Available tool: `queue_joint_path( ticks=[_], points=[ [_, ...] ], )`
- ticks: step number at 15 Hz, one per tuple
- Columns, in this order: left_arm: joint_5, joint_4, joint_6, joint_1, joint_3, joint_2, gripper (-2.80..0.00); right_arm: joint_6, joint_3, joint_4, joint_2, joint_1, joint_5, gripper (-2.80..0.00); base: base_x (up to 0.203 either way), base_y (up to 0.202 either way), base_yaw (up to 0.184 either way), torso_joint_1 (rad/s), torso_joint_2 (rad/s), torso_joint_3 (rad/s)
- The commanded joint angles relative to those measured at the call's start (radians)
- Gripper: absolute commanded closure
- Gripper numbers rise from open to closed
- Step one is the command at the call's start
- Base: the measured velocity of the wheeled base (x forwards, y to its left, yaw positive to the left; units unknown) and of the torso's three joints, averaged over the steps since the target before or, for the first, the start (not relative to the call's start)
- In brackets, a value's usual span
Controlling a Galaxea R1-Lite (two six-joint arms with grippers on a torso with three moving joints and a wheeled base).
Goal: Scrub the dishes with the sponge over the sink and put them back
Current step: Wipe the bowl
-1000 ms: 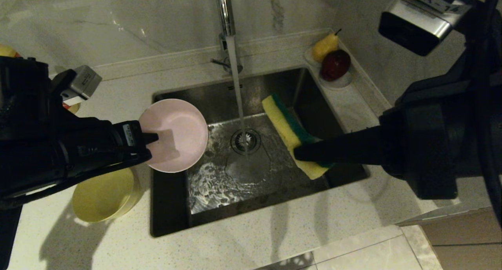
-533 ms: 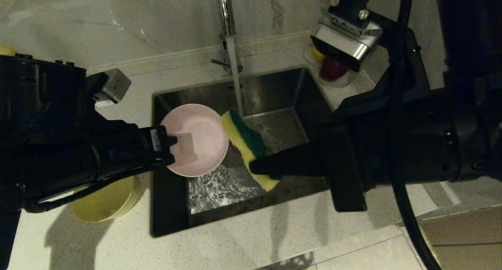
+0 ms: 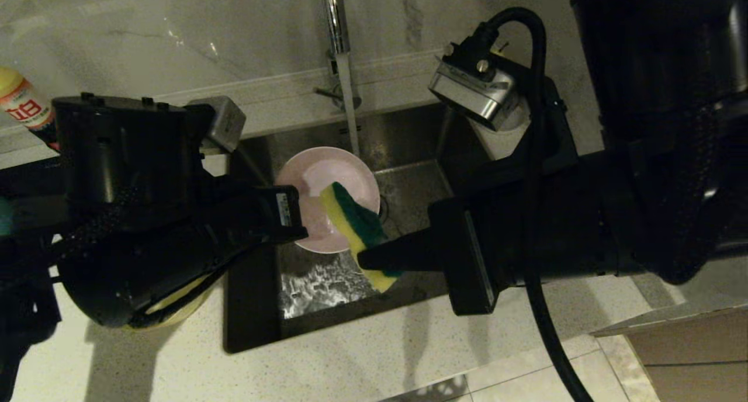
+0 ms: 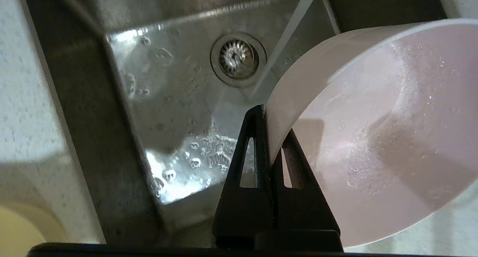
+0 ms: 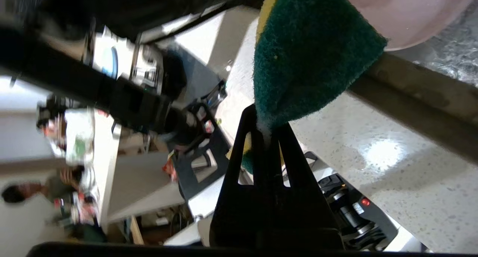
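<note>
Left pincer: clamped on rim of pink bowl, held over sink. Right pincer: closed on sponge, apparently touching bowl's inside. Tap running. Yellow bowl on bench, mostly hidden

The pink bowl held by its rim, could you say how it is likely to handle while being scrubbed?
The pink bowl looks thin-walled plastic, so probably light. It is wet, pinched only at the rim by the left end effector, so it may slip or pivot when the sponge pushes.
</note>
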Motion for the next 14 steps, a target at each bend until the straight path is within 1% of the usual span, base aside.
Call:
queue_joint_path(
  ticks=[1, 3, 6, 8, 13, 14],
  points=[
    [0.007, -0.058, 0.028, -0.008, 0.035, 0.019, 0.0, 0.023, -0.023, 0.001, 0.04, -0.015, -0.014, 0.0, 0.0, 0.0, 0.0, 0.0, 0.0, 0.0],
    [0.008, -0.111, 0.036, -0.02, 0.043, 0.024, 0.0, 0.026, -0.034, 0.001, 0.06, -0.03, -0.017, 0.0, 0.0, 0.0, 0.0, 0.0, 0.0, 0.0],
    [0.022, -0.129, 0.081, -0.03, 0.038, 0.025, 0.0, 0.049, -0.044, 0.001, 0.086, -0.038, -0.017, 0.0, 0.0, 0.0, 0.0, 0.0, 0.0, 0.0],
    [0.028, -0.146, 0.084, -0.031, 0.044, 0.025, 0.0, 0.049, -0.045, 0.001, 0.084, -0.051, -0.017, 0.0, 0.0, 0.0, 0.0, 0.0, 0.0, 0.0],
    [0.025, -0.147, 0.083, -0.042, 0.047, -0.013, 0.0, 0.048, -0.06, -0.002, 0.11, -0.085, -0.026, 0.0, 0.0, 0.0, 0.0, 0.0, 0.0, 0.0],
    [0.027, -0.147, 0.084, -0.051, 0.047, -0.017, 0.0, 0.044, -0.065, -0.005, 0.121, -0.105, -0.025, 0.0, 0.0, 0.0, 0.0, 0.0, 0.0, 0.0]
  ],
)
